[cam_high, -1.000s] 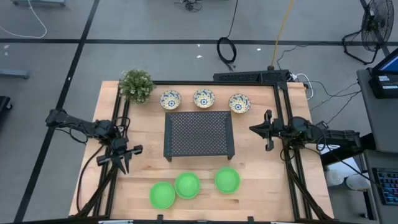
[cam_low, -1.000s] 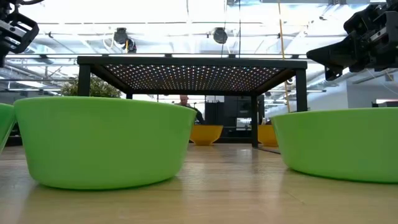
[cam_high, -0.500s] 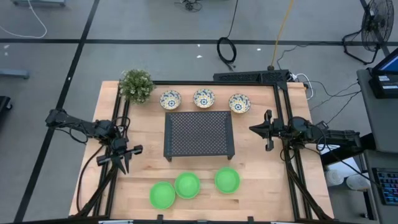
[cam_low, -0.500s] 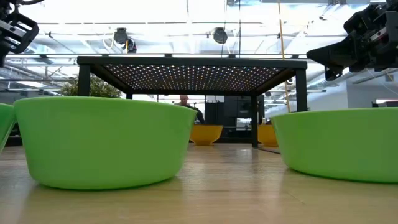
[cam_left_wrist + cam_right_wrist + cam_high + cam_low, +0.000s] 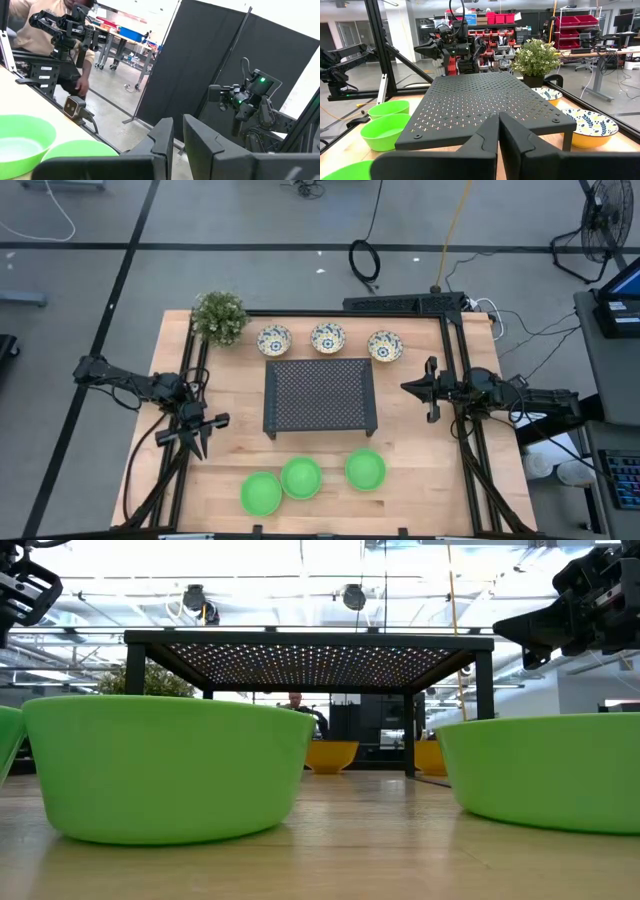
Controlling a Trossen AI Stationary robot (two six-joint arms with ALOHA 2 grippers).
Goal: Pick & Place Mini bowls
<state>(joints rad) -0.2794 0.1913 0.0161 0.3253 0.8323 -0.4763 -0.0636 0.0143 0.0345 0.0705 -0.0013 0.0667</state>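
Three green mini bowls (image 5: 261, 493) (image 5: 301, 477) (image 5: 366, 469) sit upright near the table's near edge. Three white floral mini bowls (image 5: 274, 340) (image 5: 328, 337) (image 5: 385, 346) stand in a row near the far edge, behind the black perforated rack (image 5: 320, 395). My left gripper (image 5: 200, 442) hovers over the table's left part, left of the rack, slightly open and touching nothing; its wrist view shows two green bowls (image 5: 25, 137) ahead. My right gripper (image 5: 405, 387) hangs right of the rack, pointing at it, shut and empty (image 5: 498, 122).
A potted plant (image 5: 219, 317) stands at the far left corner. The rack stands on legs in the middle. Bare wood (image 5: 420, 460) lies right of the green bowls and between rack and bowls. Black frame rails (image 5: 455, 340) run along both sides. A person shows beyond the table (image 5: 35, 30).
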